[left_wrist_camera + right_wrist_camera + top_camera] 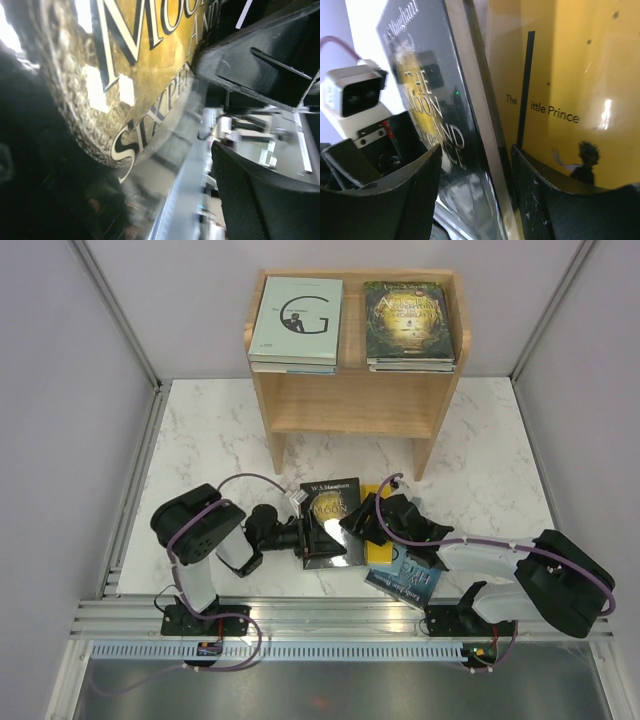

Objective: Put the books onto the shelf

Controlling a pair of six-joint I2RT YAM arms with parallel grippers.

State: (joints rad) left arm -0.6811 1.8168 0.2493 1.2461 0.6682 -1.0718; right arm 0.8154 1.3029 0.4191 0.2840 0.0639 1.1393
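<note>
the left end effector [302, 537] stood spread at the black book's [330, 502] left edge. the right end effector [352, 525], also spread, straddled its right edge beside the yellow book [379, 550].

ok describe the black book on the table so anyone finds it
Start at the wooden shelf at the back and come forward onto the marble table, where three books overlap. Take the leftmost, the black book with a gold moon, titled The Moon and Sixpence; the yellow book and the blue book lie to its right.
</note>
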